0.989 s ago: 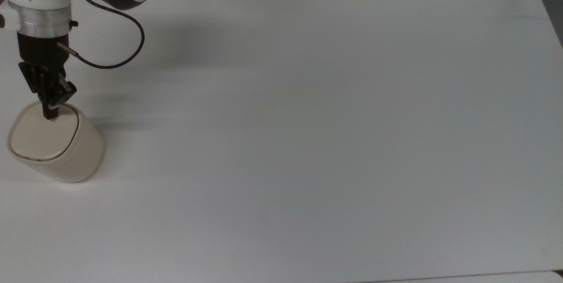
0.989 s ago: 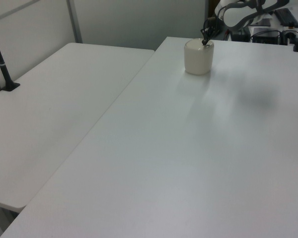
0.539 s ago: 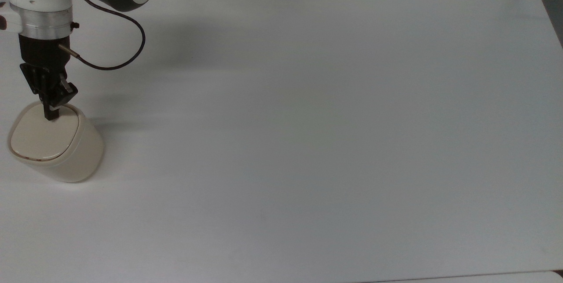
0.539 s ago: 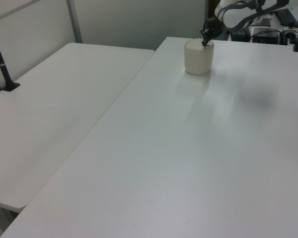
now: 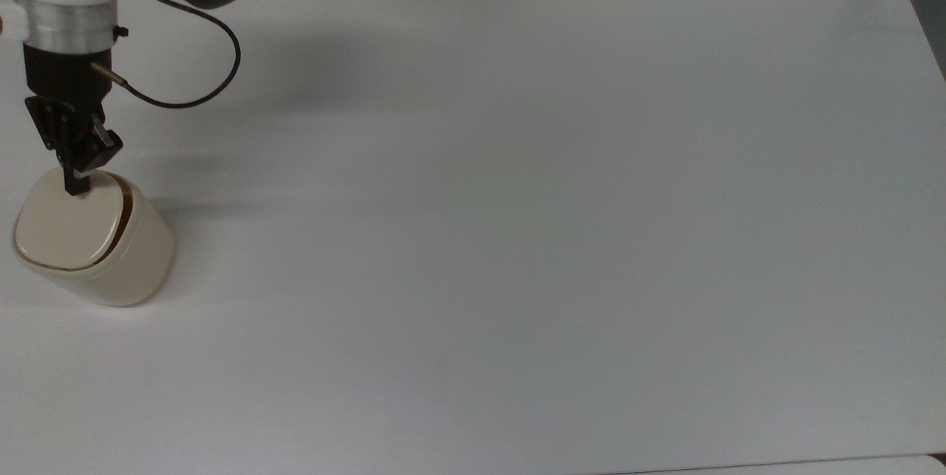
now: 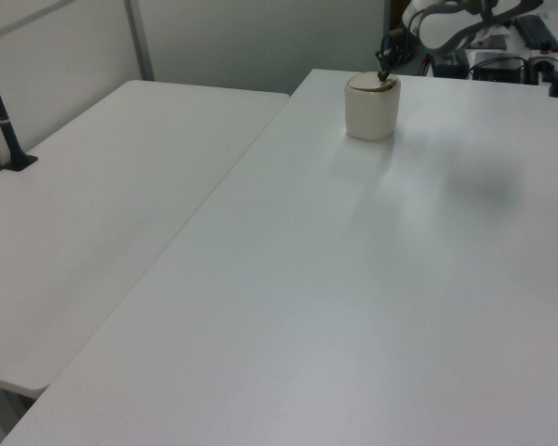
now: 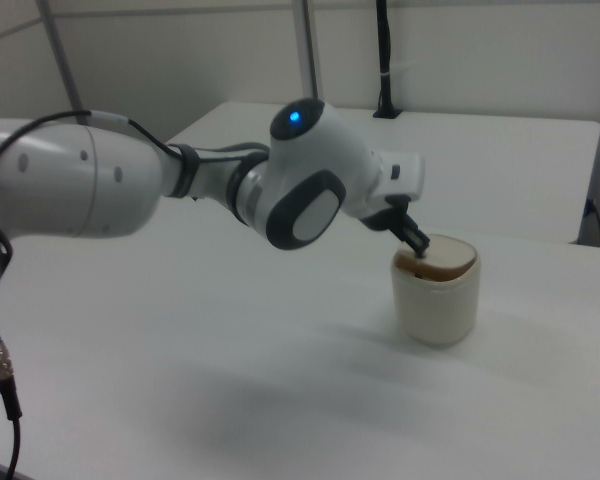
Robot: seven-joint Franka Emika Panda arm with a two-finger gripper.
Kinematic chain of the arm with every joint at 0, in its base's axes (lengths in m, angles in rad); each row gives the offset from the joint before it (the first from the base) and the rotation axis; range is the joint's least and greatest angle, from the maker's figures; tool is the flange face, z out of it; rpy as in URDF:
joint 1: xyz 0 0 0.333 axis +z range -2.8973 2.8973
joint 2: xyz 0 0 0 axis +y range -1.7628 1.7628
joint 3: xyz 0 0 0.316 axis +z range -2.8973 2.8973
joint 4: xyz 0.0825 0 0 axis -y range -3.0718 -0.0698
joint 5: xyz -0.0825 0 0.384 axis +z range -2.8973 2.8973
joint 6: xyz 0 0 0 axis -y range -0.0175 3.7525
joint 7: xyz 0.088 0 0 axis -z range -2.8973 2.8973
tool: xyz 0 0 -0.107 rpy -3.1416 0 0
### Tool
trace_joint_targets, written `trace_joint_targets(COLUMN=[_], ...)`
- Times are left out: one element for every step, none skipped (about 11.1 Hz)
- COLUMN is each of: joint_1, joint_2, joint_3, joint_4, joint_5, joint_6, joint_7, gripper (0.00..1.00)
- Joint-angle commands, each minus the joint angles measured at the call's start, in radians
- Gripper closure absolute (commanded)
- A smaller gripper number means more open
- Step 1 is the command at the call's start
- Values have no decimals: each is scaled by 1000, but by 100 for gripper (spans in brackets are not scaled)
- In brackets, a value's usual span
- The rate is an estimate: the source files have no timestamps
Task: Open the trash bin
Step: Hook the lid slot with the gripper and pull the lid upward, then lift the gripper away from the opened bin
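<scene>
Trash bin (image 5: 92,242) standing upright near the top view's left edge of the white table (image 5: 517,238), at about nine o'clock from the table's middle, well apart from everything else. Squat, rounded-square body, long axis vertical, lid (image 5: 68,227) facing up. Lid no longer flush: a dark crescent gap (image 5: 127,207) along its three-o'clock side in the top view, and in the right view a brown slit (image 7: 438,270) under a lid tilted up slightly. Judged as popped but not swung open. Directly above the lid's twelve-o'clock edge in the top view, gripper (image 5: 76,185), pointing down at a slant, fingers pinched together into one narrow black tip, holding nothing, tip touching or just over the lid surface; contact not certain. Same tip at the lid's ten-o'clock corner in the right view (image 7: 420,245) and at its far rim in the left view (image 6: 383,79). Bin therefore straight beneath the jaws, no sideways reach needed. Likely next: either lifting off to let the lid rise, or hooking the raised three-o'clock edge.
</scene>
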State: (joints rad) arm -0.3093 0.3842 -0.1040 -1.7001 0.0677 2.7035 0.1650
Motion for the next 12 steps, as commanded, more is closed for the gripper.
trace_joint_targets(joint_1=[12,13,25,44,77,93,110,139,168,195,234,272], joint_2=[-140,-174,-207,-226,-243,-269,-297,-333,-370,-396,-412,-415], joint_3=[10,13,23,26,26,26,26,24,21,17,14,9], joint_4=[-38,-38,-33,-9,-1,-1,3,3,3,3,3,3], joint_5=[23,24,27,27,26,26,26,26,26,26,26,24], joint_6=[-63,-83,-114,-184,-250,-305,-373,-449,-532,-613,-669,-715], joint_7=[85,115,154,187,203,230,264,293,304,317,342,355], gripper=[100,100,100,100,100,100,100,100,100,100,100,100])
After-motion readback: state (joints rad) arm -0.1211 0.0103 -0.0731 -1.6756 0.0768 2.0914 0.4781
